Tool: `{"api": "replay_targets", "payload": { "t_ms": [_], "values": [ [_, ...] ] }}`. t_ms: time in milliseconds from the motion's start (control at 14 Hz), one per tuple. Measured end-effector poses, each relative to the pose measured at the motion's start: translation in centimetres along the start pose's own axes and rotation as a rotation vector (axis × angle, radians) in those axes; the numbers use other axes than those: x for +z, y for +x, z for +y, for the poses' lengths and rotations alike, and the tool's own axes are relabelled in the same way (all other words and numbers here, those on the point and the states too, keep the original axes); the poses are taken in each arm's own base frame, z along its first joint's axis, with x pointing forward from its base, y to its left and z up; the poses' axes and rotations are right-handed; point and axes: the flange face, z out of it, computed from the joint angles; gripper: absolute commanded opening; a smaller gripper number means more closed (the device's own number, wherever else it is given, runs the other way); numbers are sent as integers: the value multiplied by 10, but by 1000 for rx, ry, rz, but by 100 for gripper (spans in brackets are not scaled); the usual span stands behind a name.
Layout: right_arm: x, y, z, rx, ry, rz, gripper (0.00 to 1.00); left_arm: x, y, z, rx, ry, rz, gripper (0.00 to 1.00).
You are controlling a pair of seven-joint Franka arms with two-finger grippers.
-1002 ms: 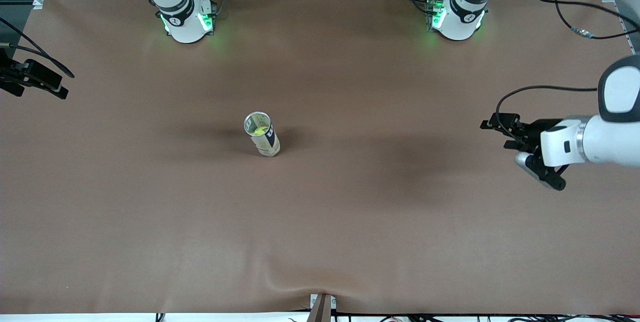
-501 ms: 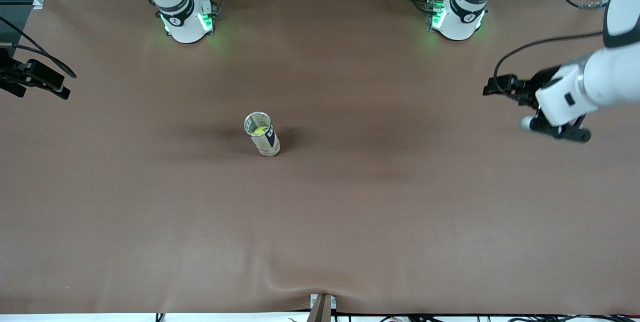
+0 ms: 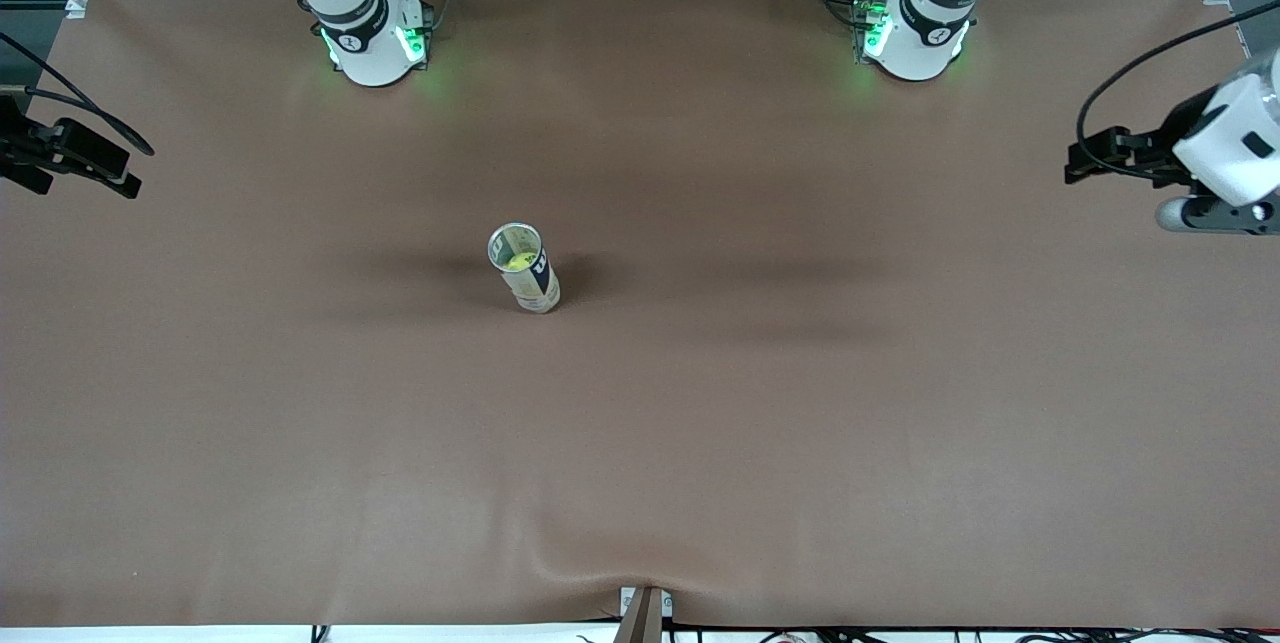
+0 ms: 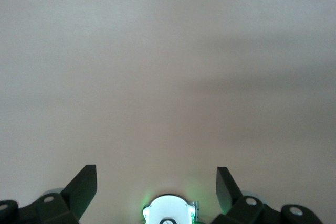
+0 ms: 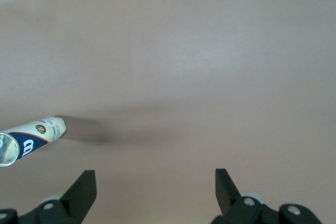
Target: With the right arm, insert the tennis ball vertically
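The right gripper (image 3: 60, 158) hangs over the edge of the brown table (image 3: 700, 443) at the right arm's end, its two black fingers (image 5: 84, 190) spread wide with nothing between them. Around the middle of the table stands the tennis ball can (image 3: 524, 268), upright with its mouth open to the ceiling, and a yellow-green tennis ball (image 3: 516, 261) sits inside it, low in the tube. From the right wrist view the can (image 5: 29, 137) shows well off to one side of the fingers, clear of them. At the left arm's end, the left gripper (image 3: 1215, 213) hovers over the table's edge, well apart from the can; its fingers (image 4: 81, 190) are also spread wide and hold nothing.
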Motion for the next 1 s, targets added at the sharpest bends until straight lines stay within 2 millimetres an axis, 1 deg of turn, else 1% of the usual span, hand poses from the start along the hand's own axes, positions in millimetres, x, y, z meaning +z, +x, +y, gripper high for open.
{"api": "replay_targets", "payload": {
  "t_ms": [215, 286, 501, 573, 788, 1002],
  "values": [
    [0, 0, 0, 0, 0, 0, 100, -8, 0, 11, 0, 27, 42, 100],
    [0, 0, 0, 1, 0, 0, 100, -12, -1, 10, -14, 28, 61, 100],
    [0, 0, 0, 1, 0, 0, 100, -27, -14, -15, -63, -3, 111, 100],
    [0, 0, 0, 1, 0, 0, 100, -29, -20, -20, -70, -11, 136, 100],
    [0, 0, 0, 0, -1, 0, 100, -24, -35, -22, -73, -17, 164, 100],
    [0, 0, 0, 0, -1, 0, 100, -24, -36, -21, -72, -7, 175, 100]
  ]
}}
